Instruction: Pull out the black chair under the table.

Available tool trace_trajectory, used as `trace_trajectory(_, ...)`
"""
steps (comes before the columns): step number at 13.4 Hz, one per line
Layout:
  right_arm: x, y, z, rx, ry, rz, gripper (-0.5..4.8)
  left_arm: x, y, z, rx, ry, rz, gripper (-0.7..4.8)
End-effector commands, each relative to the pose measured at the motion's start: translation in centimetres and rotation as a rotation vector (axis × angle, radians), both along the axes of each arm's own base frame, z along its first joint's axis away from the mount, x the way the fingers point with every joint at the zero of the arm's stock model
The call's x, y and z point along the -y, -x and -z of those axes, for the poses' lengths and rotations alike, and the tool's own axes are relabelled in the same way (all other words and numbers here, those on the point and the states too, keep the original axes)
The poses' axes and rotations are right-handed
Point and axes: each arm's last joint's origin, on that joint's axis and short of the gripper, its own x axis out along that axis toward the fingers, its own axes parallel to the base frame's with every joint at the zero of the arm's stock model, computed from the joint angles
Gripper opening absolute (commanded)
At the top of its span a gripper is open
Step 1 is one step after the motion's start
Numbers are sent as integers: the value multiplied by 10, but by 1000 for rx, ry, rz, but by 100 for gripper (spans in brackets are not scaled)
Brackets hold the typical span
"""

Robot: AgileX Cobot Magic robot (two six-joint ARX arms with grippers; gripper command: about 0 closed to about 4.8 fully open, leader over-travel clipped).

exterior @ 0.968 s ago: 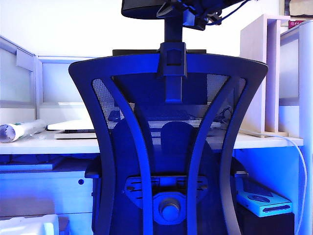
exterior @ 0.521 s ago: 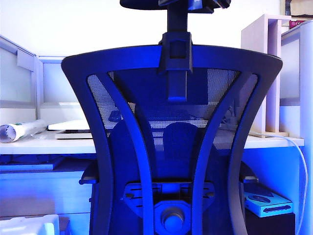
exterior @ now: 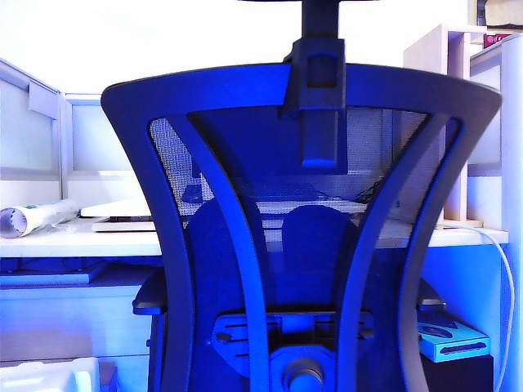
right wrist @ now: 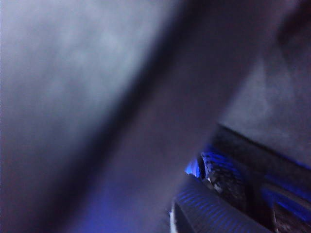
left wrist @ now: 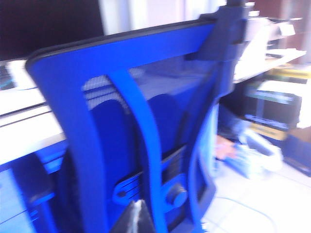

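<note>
The black chair (exterior: pixel 302 204) fills the exterior view, its mesh back and curved ribs facing the camera and the headrest post (exterior: pixel 320 90) running off the top edge. Behind it stands the white table (exterior: pixel 82 242). In the left wrist view the chair (left wrist: pixel 121 111) shows from the side, and my left gripper (left wrist: pixel 139 216) hangs low near its back, shut and empty. My right gripper (right wrist: pixel 170 213) is out of the exterior view. Its wrist view is filled by a dark blurred part of the chair.
On the table lie a rolled paper tube (exterior: pixel 37 218) and a flat white slab (exterior: pixel 122 211). A tall pale shelf unit (exterior: pixel 437 122) stands at the right, with a cyan box (exterior: pixel 449 339) and a white cable (exterior: pixel 502 269) below. Boxes and bags (left wrist: pixel 272 102) crowd the floor.
The chair back has grown larger and drifted right in the exterior view, coming toward the camera. The headrest and my right gripper on it have passed above the top edge.
</note>
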Motion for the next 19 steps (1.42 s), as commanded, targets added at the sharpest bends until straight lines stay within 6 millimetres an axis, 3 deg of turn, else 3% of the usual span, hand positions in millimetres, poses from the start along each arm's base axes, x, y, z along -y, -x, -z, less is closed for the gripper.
trace_trajectory(1,18,28,-56,167,-223,71,-7,1,1,-2,4,16,70,-5)
trace_trajectory(7,27,50,-60,116,-201,48,-7,4,7,-19,136,58,219,-5)
trace_trajectory(12,38,74,-70,137,-214,48,-7,5,9,-21,132,75,264,-5)
trace_trajectory(15,40,79,-67,93,-192,50,0,5,9,-21,131,75,264,-5)
trace_trajectory(17,40,80,-59,15,-160,23,286,5,9,-21,131,75,264,-5)
trace_trajectory(19,41,82,-55,-33,-139,27,386,5,9,-21,131,75,265,-5)
